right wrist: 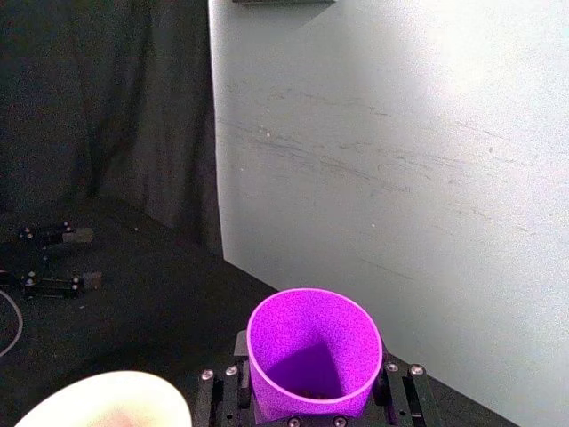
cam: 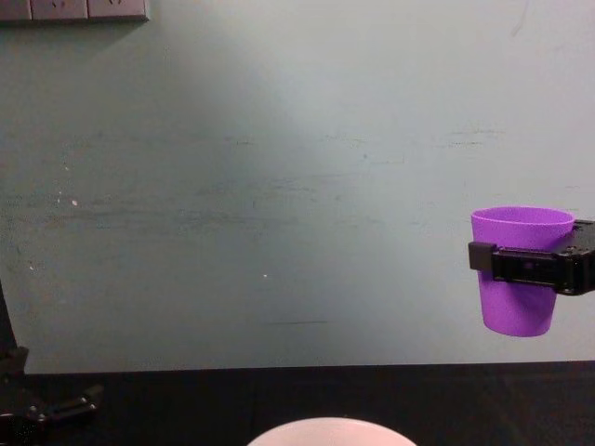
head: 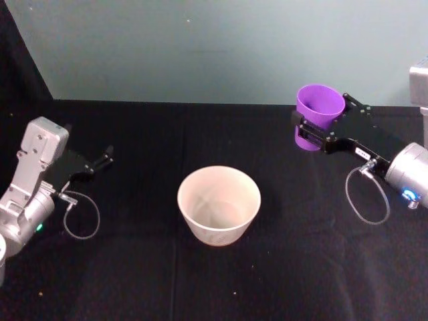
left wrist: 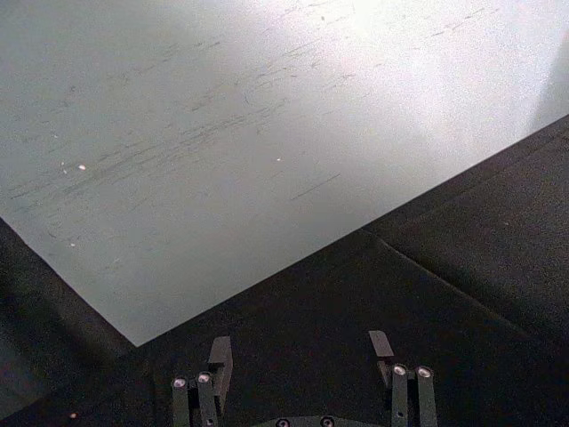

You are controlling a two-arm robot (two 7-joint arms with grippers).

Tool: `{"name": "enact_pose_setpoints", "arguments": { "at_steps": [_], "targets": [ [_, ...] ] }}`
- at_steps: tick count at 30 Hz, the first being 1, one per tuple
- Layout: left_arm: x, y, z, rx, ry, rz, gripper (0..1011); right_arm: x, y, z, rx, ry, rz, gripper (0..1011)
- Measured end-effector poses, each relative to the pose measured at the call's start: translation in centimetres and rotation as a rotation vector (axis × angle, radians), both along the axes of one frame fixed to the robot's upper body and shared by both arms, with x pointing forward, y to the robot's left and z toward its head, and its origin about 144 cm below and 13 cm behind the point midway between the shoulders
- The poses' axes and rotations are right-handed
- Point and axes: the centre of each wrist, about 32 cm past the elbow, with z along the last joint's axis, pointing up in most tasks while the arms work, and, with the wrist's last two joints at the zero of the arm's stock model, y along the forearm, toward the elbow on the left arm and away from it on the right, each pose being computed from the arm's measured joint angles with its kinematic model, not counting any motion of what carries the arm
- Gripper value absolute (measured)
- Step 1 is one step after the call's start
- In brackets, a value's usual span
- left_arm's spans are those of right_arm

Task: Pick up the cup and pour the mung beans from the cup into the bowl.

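Head view: black tabletop (head: 134, 281) separates the pale bowl (head: 219, 204) from my right hand (head: 322, 115), which grips the smooth purple cup (head: 319, 105) upright in the air, far right; my left hand (head: 103, 158) idles open, left.

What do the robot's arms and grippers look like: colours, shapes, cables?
Both arms have silver-grey wrist housings and black, flat-fingered grippers with small silver screws. A thin grey cable loops out near the left gripper and the right gripper alike. The left wrist shows a green light, the right a blue one.
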Motion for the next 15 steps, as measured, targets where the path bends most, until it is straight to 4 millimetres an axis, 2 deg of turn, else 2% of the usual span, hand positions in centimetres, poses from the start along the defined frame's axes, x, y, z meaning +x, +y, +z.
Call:
{"name": "enact_pose_setpoints", "arguments": {
  "at_steps": [15],
  "targets": [
    [0.00,0.00,0.00,0.000,0.000,0.000,1000,0.00,0.00,0.00,0.000,0.000,0.000,746]
  ]
}}
